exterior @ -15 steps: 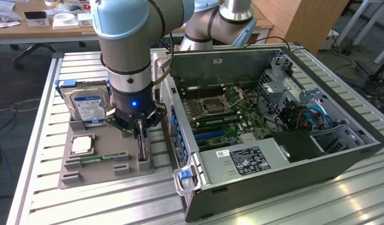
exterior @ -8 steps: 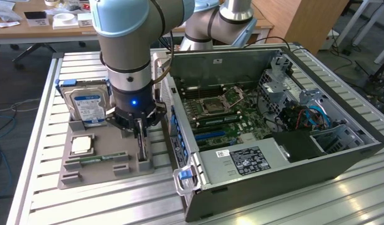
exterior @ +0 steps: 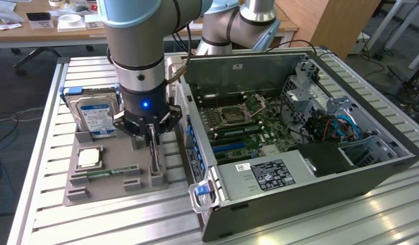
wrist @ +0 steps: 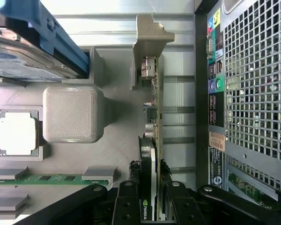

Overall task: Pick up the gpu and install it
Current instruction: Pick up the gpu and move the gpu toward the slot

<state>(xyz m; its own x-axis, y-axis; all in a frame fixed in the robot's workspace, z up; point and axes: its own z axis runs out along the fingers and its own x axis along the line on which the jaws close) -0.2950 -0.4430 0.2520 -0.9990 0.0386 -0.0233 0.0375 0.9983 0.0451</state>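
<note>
Gripper (wrist: 149,180) closed narrow on gpu (wrist: 154,117), seemingly gripping; card edge-up in grey tray (exterior: 117,153).

The arm (exterior: 138,46) runs off the exterior view's top edge. It stands in front of the hard drive (exterior: 93,118) and hides the drive's side toward the exterior view's right. The gripper (exterior: 152,133) covers the top of the gpu (exterior: 155,159), which it clamps. In the wrist view the gpu's clamped end runs off the picture's edge, and the hard drive, the memory stick (wrist: 47,178) and the case (wrist: 253,93) are each cut off too. Print on the power supply label (exterior: 268,174) is too small to read.
</note>
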